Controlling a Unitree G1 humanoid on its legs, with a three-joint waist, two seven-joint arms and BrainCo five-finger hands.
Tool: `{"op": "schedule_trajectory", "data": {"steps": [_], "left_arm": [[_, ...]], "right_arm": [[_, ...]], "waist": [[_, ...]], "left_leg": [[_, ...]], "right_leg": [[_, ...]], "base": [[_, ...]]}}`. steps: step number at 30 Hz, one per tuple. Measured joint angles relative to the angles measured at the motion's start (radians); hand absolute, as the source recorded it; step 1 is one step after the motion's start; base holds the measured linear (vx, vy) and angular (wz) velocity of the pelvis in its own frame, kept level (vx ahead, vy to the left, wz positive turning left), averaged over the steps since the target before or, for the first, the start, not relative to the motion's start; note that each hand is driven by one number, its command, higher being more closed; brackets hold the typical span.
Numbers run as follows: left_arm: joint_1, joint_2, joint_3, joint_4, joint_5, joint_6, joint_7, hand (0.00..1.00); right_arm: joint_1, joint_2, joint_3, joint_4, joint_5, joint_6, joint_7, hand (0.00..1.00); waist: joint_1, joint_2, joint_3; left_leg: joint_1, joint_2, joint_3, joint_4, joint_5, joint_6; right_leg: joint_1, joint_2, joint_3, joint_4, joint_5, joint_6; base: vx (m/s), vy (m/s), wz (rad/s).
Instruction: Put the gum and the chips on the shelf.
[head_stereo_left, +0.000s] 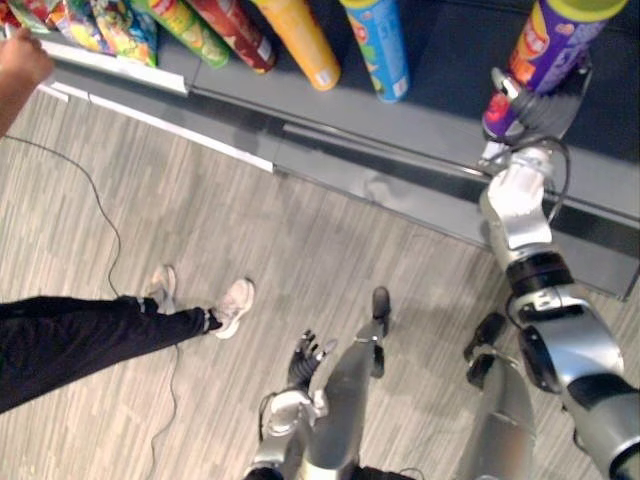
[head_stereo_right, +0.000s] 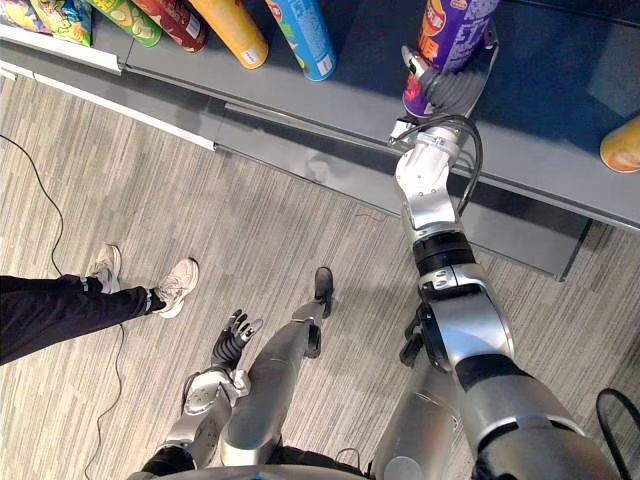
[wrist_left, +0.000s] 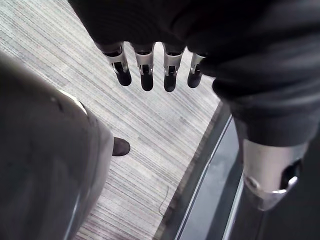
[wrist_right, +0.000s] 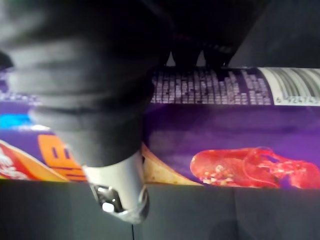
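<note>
**Right hand clasps a tall purple chips tube on the dark grey shelf**

Right hand, at the upper right of the frame, has its silver fingers and thumb curled round the lower end of the tube; its wrist view shows the glossy purple wrap with small white print and a red lobster picture. The tube's base appears to meet the smooth, matte shelf board, so the chips look nearly placed; letting go is probably what remains for them. Where the gum is I cannot tell, so that half of the task cannot be judged.

Left hand hangs low at the bottom centre, fingers loose and straight, holding nothing, above the grey streaked plank floor.

Along the shelf towards the upper left stand more smooth round tubes: a blue tube, an orange tube, a red tube and a green tube; beyond them, crinkled bright snack bags.

At the left edge, a person's legs in black trousers and pale trainers; a person's hand shows in the upper left corner.
</note>
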Motion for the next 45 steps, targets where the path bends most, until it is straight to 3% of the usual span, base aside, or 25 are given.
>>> {"op": "schedule_trajectory", "data": {"steps": [16,21,36,37,45], "left_arm": [[-0.001,0.0,-0.016,-0.021,-0.008,-0.011,-0.003,0.0],[-0.011,-0.001,-0.037,-0.031,-0.017,-0.011,-0.002,0.0],[-0.019,-0.008,-0.045,-0.031,-0.04,-0.014,-0.004,0.0],[-0.019,-0.008,-0.046,-0.031,-0.04,-0.015,-0.004,0.0],[-0.023,-0.01,-0.057,-0.031,-0.04,-0.03,-0.004,0.0]], "right_arm": [[-0.014,-0.076,0.041,0.022,-0.049,0.019,-0.039,1.0],[-0.01,-0.086,0.04,0.07,-0.068,0.02,-0.039,1.0],[-0.011,-0.094,0.039,0.077,-0.076,-0.001,-0.045,1.0],[-0.011,-0.094,0.04,0.077,-0.076,-0.004,-0.044,0.0],[0.009,-0.095,0.058,0.08,-0.075,-0.013,-0.037,0.0]], "waist": [[0.002,0.001,-0.001],[0.017,0.005,-0.003],[0.023,0.011,-0.008],[0.023,0.011,-0.007],[0.031,0.011,-0.007]], "left_leg": [[-0.046,0.01,0.003,0.029,-0.012,0.003],[-0.065,0.011,0.004,0.029,-0.011,0.005],[-0.089,0.014,0.004,0.051,-0.023,0.006],[-0.089,0.014,0.004,0.051,-0.024,0.006],[-0.088,0.023,0.012,0.064,-0.027,0.004]], "right_leg": [[-0.037,0.002,-0.002,0.012,-0.004,-0.005],[-0.06,0.002,0.0,0.016,-0.004,-0.006],[-0.071,0.004,0.0,0.009,-0.003,-0.005],[-0.071,0.004,0.0,0.007,-0.003,-0.005],[-0.068,0.012,0.006,0.011,-0.003,-0.006]], "base": [[0.0,-0.052,0.0],[0.0,-0.042,0.0],[0.0,-0.022,0.0],[0.01,-0.034,-0.01],[0.03,-0.04,-0.04]]}}
